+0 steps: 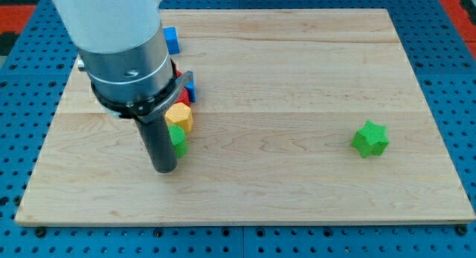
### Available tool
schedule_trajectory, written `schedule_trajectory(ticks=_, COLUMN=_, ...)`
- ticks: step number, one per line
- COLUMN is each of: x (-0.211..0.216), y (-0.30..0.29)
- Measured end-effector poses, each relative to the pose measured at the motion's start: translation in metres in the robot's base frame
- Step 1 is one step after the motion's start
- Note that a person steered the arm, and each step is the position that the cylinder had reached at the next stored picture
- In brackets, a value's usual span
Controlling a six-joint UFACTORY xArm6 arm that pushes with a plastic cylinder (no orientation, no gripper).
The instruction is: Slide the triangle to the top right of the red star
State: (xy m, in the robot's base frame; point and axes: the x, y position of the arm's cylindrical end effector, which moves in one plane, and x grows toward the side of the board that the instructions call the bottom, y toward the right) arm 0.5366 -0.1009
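Observation:
My tip (164, 169) rests on the wooden board (297, 102) at the view's left, just left of and below a green block (178, 139) that the rod partly hides. A yellow block (180, 117) sits right above the green one. Above that, a sliver of a red block (183, 95) and a blue block (190, 87) show beside the arm; their shapes cannot be made out. Another blue block (172, 40) lies near the view's top left. The arm covers much of this cluster, and I cannot tell which piece is the triangle.
A green star (370, 139) lies alone at the view's right. The board sits on a blue perforated table (22, 102). The arm's wide grey body (123, 42) fills the top left.

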Motion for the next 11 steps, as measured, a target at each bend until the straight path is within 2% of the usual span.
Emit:
schedule_trajectory(ticks=3, x=-0.048, y=0.019)
schedule_trajectory(ticks=4, x=-0.051, y=0.033)
schedule_trajectory(ticks=5, x=-0.062, y=0.082)
schedule_trajectory(ticks=6, x=-0.090, y=0.091)
schedule_trajectory(ticks=7, x=-0.156, y=0.121)
schedule_trajectory(ticks=8, x=-0.200, y=0.113)
schedule_trajectory(ticks=9, x=-0.198, y=0.051)
schedule_trajectory(ticks=10, x=-0.181, y=0.046)
schedule_trajectory(ticks=11, x=-0.153, y=0.072)
